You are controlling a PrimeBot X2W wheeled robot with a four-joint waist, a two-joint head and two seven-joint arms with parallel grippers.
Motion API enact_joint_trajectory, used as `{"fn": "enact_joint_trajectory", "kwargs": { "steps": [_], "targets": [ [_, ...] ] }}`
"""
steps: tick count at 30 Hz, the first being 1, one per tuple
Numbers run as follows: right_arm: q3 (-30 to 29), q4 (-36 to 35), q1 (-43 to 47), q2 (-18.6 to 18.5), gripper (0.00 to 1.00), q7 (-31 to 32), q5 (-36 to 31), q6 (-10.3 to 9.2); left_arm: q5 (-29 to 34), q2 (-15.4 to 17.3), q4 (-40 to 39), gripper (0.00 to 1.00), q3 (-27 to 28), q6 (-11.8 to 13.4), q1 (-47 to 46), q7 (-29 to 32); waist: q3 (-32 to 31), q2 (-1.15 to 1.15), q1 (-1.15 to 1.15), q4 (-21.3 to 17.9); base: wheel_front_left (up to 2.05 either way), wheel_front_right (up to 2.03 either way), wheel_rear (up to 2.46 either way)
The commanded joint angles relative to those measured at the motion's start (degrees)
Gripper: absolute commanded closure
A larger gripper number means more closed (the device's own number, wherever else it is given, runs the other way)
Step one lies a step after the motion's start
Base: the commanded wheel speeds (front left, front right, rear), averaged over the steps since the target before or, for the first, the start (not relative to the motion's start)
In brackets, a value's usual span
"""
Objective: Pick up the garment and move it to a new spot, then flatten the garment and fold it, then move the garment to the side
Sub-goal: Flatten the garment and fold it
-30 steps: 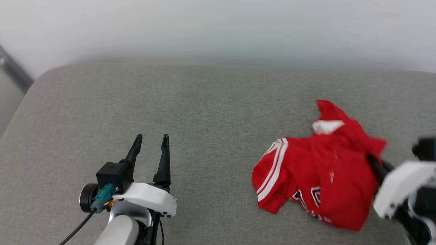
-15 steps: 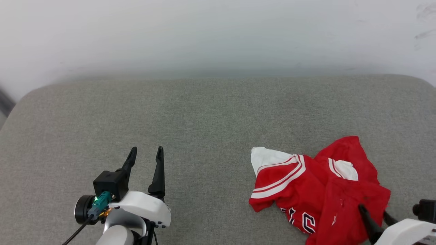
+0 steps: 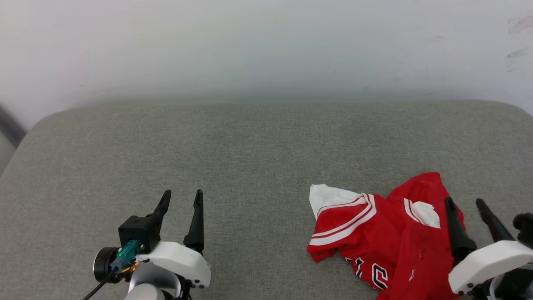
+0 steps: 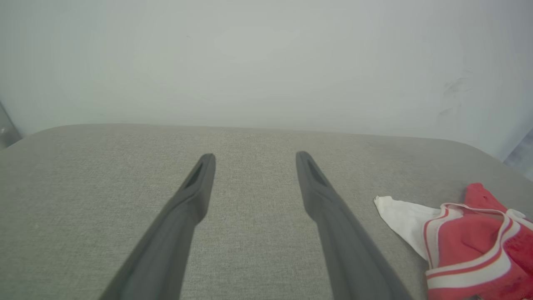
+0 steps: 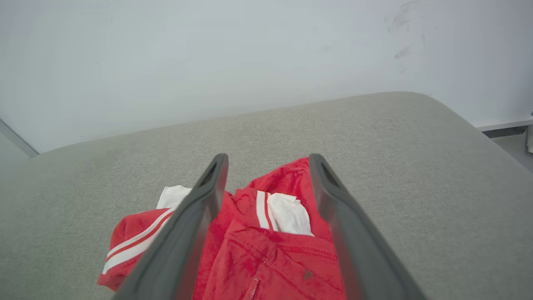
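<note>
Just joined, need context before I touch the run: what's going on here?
A two-armed robot is working on a red jersey, which lies crumpled, not yet flattened or folded, on the right part of a grey cushion. The right gripper sits over the jersey's right side with jaws open, holding nothing. The left gripper hovers over bare cushion, jaws open, well apart from the jersey.

Grip released: right gripper (image 3: 464, 201) fingers now spread over the garment (image 3: 387, 241), which has dropped crumpled, white sleeve showing.
</note>
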Motion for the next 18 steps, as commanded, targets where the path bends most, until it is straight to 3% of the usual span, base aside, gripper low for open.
{"fn": "enact_joint_trajectory", "kwargs": {
  "steps": [1,15,16,17,18],
  "targets": [
    [1.4,0.2,-0.9,-0.4,0.00,1.1,-0.6,-0.02,-0.1,0.1,-0.3,0.00,-0.2,0.0,-0.4,0.1,0.7,0.00,0.00,0.5,0.00,0.00,0.00],
    [17.8,6.6,-8.1,-11.9,0.00,24.1,8.2,-0.02,0.4,-1.5,1.2,0.00,-1.7,-0.9,-3.8,-1.0,5.3,0.00,0.00,4.2,0.00,0.00,0.00],
    [18.4,7.0,-8.4,-12.0,0.23,24.6,9.1,-0.02,0.4,-1.6,1.4,0.00,-1.7,-0.9,-4.0,-1.1,5.4,0.00,0.00,4.4,0.00,0.00,0.00],
    [19.2,7.2,-8.7,-12.3,0.75,24.9,9.6,-0.02,0.3,-1.7,1.6,0.00,-1.6,-1.0,-4.1,-1.1,5.4,0.00,0.00,4.6,0.00,0.00,0.00],
    [19.8,7.1,-8.9,-12.3,1.00,24.9,10.2,-0.02,0.2,-1.7,1.8,0.00,-1.6,-1.0,-4.2,-1.3,5.4,0.00,0.00,4.7,0.00,0.00,0.00]
  ]
}}
